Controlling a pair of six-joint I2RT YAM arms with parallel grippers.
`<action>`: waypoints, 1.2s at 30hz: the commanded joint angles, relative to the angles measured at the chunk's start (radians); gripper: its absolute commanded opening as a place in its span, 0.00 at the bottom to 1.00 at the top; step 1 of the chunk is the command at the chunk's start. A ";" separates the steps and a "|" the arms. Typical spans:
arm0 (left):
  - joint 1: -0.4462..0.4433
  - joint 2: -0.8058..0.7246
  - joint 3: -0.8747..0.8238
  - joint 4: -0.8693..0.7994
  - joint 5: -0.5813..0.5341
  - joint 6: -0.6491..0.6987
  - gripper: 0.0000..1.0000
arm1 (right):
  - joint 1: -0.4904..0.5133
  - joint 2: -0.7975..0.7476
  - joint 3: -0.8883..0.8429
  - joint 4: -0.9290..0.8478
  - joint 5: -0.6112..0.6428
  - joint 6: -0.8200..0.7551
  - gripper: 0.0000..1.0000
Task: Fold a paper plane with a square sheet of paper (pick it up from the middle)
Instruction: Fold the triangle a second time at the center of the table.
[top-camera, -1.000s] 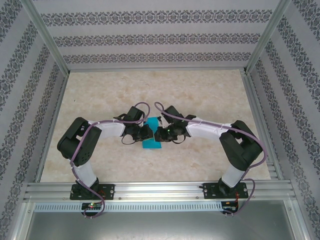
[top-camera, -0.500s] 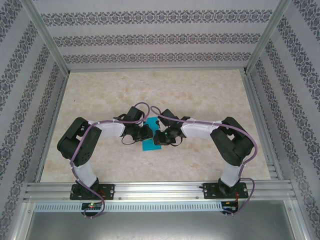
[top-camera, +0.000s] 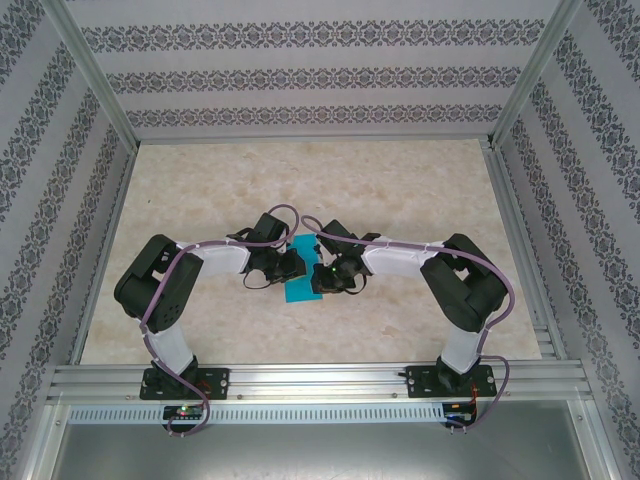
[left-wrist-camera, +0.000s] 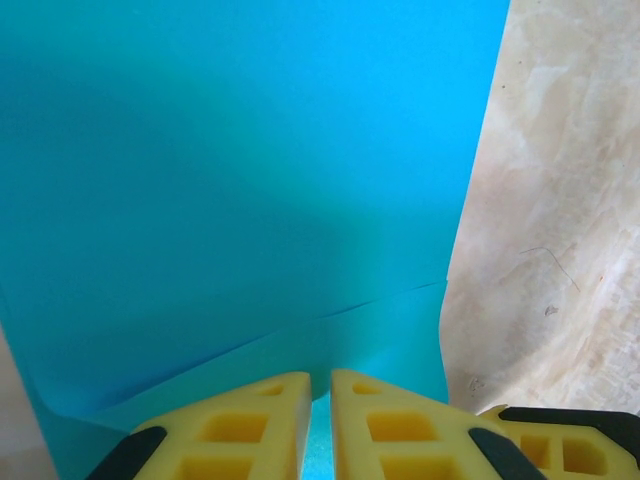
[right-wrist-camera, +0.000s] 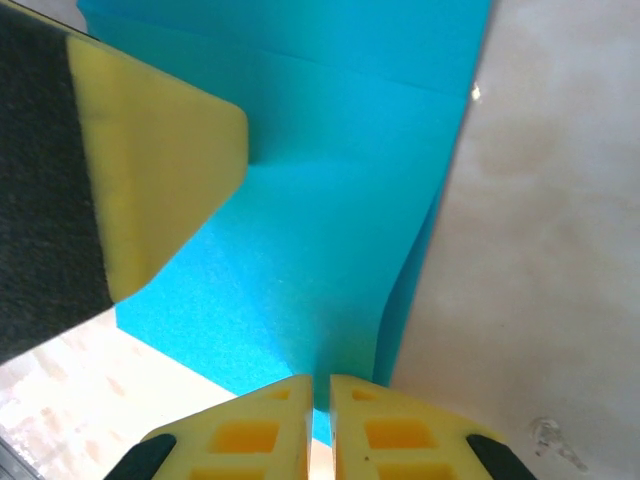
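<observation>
The cyan-blue sheet of paper (top-camera: 301, 283) lies folded into a narrow strip at the table's middle, between both wrists. In the left wrist view the sheet of paper (left-wrist-camera: 250, 180) shows an upper layer with a slanted edge, and my left gripper (left-wrist-camera: 320, 400) is shut on its near edge. My right gripper (right-wrist-camera: 320, 400) is shut on the paper (right-wrist-camera: 330, 230) from the opposite side, beside a raised fold. A yellow finger (right-wrist-camera: 150, 170) of the left gripper presses the sheet there. From above, the left gripper (top-camera: 292, 264) and right gripper (top-camera: 322, 276) nearly meet. No paper plane shape is in view.
The beige marbled table (top-camera: 400, 180) stretches behind and to both sides of the arms. Patterned walls and aluminium posts (top-camera: 96, 80) enclose it. A metal rail (top-camera: 320, 380) carries the arm bases along the near edge.
The right arm has moved slightly, bringing its gripper lower over the paper. The left arm has stayed put. Both grips are unchanged.
</observation>
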 joint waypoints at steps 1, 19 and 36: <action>-0.012 0.040 -0.045 -0.061 -0.082 -0.012 0.16 | 0.014 0.006 -0.004 -0.044 0.024 -0.036 0.13; -0.012 0.036 -0.054 -0.043 -0.080 -0.026 0.16 | 0.068 -0.051 0.057 0.011 0.081 0.019 0.11; -0.012 0.037 -0.068 -0.025 -0.075 -0.040 0.13 | 0.087 0.032 0.082 -0.023 0.168 0.103 0.07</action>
